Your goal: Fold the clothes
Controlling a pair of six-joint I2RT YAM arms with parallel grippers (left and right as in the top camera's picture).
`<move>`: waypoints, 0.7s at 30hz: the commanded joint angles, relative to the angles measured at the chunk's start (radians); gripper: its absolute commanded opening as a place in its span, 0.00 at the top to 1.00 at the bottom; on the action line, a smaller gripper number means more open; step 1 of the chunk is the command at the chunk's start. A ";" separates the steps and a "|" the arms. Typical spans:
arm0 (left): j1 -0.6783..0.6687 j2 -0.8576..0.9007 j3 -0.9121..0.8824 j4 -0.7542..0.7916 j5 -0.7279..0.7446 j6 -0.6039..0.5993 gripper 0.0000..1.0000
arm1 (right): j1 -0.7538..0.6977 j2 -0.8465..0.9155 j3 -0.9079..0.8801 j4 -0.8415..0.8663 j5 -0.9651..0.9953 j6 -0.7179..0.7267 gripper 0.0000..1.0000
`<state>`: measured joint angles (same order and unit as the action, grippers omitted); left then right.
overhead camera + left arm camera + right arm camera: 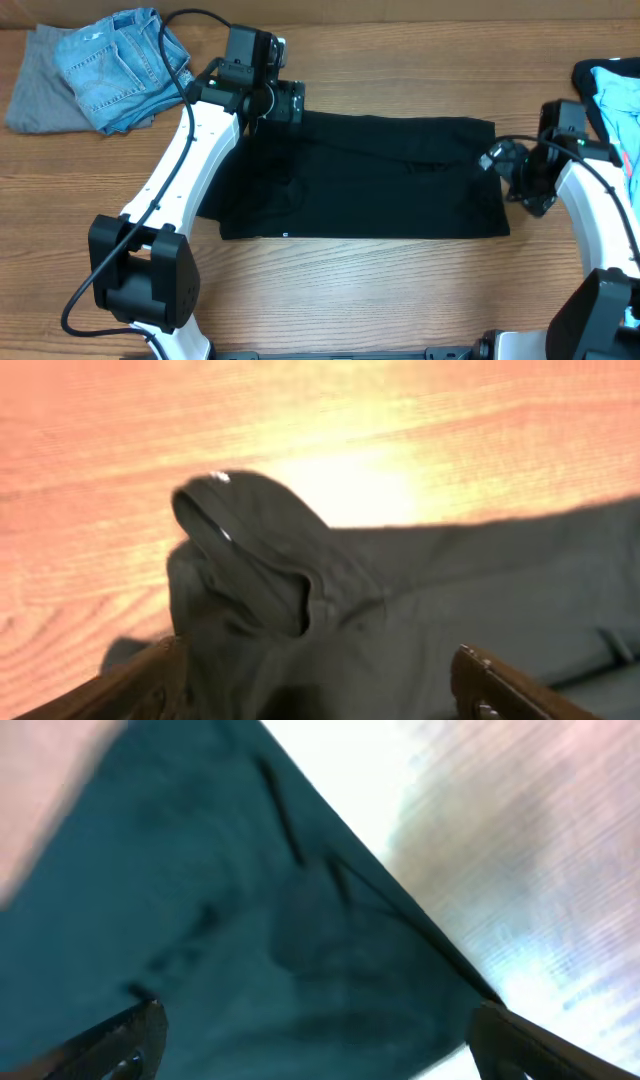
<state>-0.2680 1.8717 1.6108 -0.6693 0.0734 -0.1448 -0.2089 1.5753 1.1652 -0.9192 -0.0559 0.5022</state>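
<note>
A black garment [370,180] lies spread flat across the middle of the wooden table. My left gripper [285,102] hovers over its far left corner, jaws open, with bunched dark cloth [300,610] below the fingertips [320,690]. My right gripper [500,160] is over the garment's right edge, jaws open, with the cloth's edge [330,940] below the fingertips [315,1040]. Whether either gripper touches the cloth I cannot tell.
Folded blue jeans [120,65] lie on a grey garment [40,95] at the far left corner. A light blue and pink pile of clothes [615,95] sits at the right edge. Bare wood [380,290] shows in front of the black garment.
</note>
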 commanded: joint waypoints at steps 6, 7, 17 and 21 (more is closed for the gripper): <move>0.015 0.092 0.008 0.093 0.013 0.005 0.13 | -0.002 -0.004 0.091 0.094 -0.044 -0.024 0.00; 0.015 0.118 0.008 0.093 0.014 -0.019 0.12 | -0.002 0.004 0.091 0.099 -0.046 -0.014 0.00; 0.008 0.275 0.008 0.067 0.146 -0.171 0.06 | -0.002 0.136 0.091 0.086 -0.062 -0.001 0.00; 0.005 0.277 0.008 0.068 0.159 -0.174 0.09 | -0.002 0.184 0.091 0.089 -0.061 -0.001 0.00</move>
<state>-0.2554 2.1517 1.6108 -0.6044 0.1932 -0.2874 -0.2089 1.7317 1.2343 -0.8333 -0.1081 0.4965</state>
